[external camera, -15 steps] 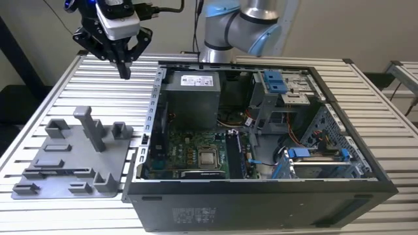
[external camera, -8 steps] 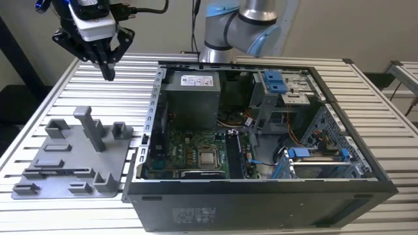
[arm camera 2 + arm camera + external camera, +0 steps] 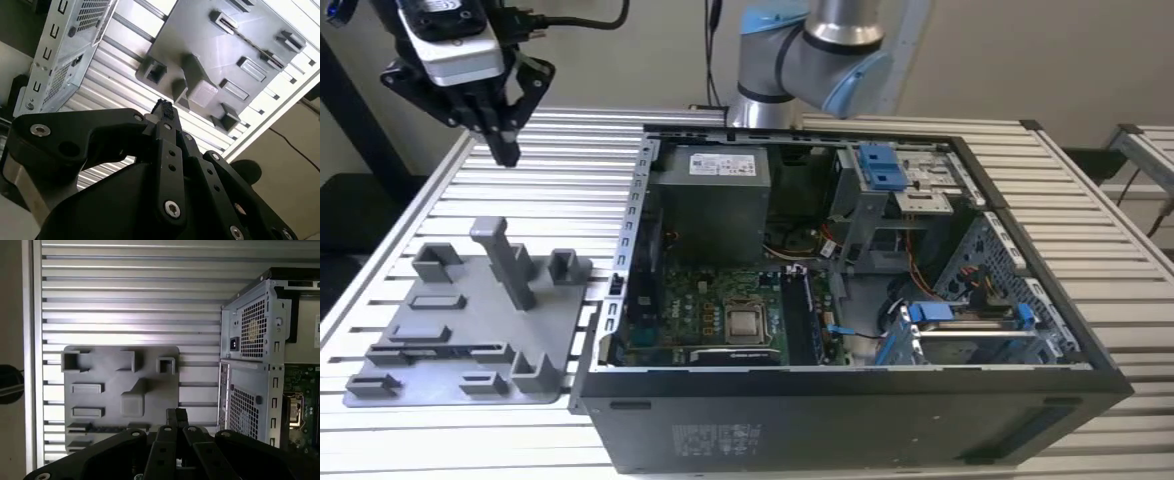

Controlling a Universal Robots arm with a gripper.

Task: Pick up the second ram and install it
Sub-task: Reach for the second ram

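Note:
My gripper hangs high over the slatted table, above and behind the grey holder tray and to the exterior view's left of the open computer case. Its black fingertips are pressed together with nothing between them, as both wrist views show, and my gripper points toward the tray. A thin dark strip lies in a long slot of the tray. I cannot tell whether that strip is the second ram seen edge-on. The motherboard's memory slots lie beside the processor socket.
The case stands open at the exterior view's right, with a power supply, blue drive brackets and cables inside. Its metal wall stands beside the tray. The tray's upright posts stick up. The arm's base is behind the case.

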